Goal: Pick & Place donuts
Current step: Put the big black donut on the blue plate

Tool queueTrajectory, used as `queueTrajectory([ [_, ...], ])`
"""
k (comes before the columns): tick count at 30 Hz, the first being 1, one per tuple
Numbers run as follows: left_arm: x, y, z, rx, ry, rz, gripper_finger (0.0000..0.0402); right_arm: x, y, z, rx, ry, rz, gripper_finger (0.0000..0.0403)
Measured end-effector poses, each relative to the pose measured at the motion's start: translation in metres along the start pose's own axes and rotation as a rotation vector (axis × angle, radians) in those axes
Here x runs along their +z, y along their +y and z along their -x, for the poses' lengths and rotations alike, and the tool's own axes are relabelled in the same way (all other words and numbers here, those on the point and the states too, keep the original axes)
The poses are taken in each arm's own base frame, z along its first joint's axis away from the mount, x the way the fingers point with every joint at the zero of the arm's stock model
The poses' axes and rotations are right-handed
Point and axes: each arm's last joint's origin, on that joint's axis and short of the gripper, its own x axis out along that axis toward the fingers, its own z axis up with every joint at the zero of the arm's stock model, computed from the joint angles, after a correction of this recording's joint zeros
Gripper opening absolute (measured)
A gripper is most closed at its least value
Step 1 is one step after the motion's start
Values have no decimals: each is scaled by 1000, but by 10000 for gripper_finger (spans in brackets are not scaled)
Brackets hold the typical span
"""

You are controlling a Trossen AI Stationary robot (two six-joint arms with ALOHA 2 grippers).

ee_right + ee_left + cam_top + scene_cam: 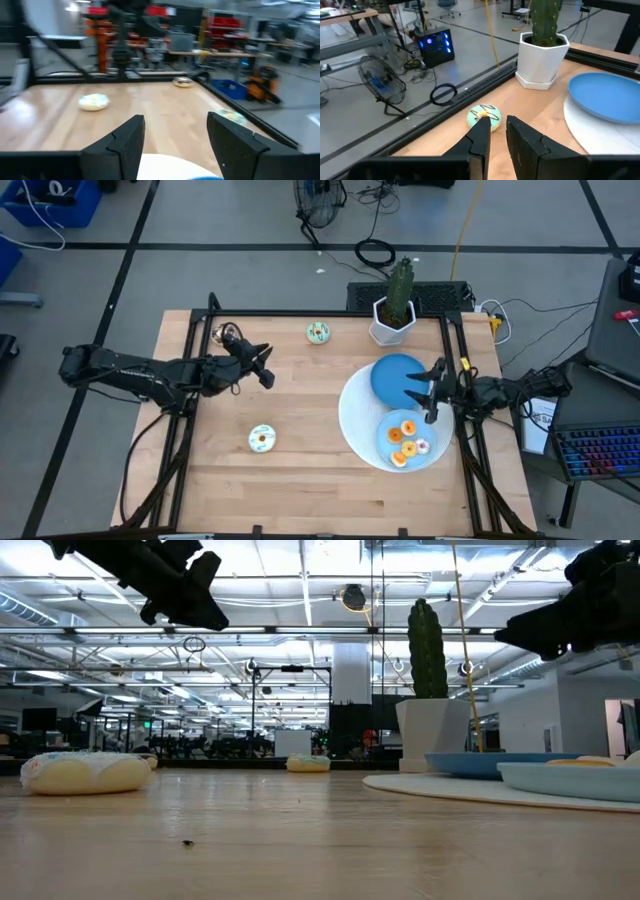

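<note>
High view: wooden tabletop (300, 470); left tool (262, 366) at frame left-centre, fingers nearly pressed together and holding nothing, pointing toward a green donut (318, 332) at upper centre. A white-iced donut (262, 438) lies lower centre-left; another small donut (218, 332) sits at the upper-left corner. Right tool (434, 388) at right-centre, spread and empty, over the blue plate (392, 370); a second blue plate (385, 440) below it holds several donuts (404, 442), both plates on a large white disc (352, 420). Low view: white-iced donut at left, green one centre-far, cactus pot (425, 735) right of centre; both arms hang above. Left wrist view: green donut lies just beyond the narrow fingertips (481, 128). Right wrist view: fingers (130, 135) set wide. Handling note: the left tool would likely need to open wider than the ring, descend straddling it, then close gently.
</note>
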Motion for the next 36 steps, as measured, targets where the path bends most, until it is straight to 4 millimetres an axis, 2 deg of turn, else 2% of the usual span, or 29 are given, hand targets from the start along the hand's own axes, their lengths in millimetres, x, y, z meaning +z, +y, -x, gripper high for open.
queueTrajectory([
  [3,0,1,-2,-24,11,0,67,1,1,-1,94,-16,33,201],
  [8,0,2,-4,-63,26,-17,67,-1,-1,-2,145,0,56,201],
  [16,1,9,-10,-53,37,-7,67,-1,5,-1,432,-8,30,201],
  [20,0,15,-14,-17,56,25,67,0,4,-1,408,-16,37,201],
  [26,-3,39,-22,73,256,198,67,0,-1,-3,222,1,-97,201],
  [31,0,68,-27,223,465,263,67,0,-1,-3,224,4,-127,201],
  [36,0,98,-47,279,587,329,68,0,-1,-3,224,4,-128,201],
])
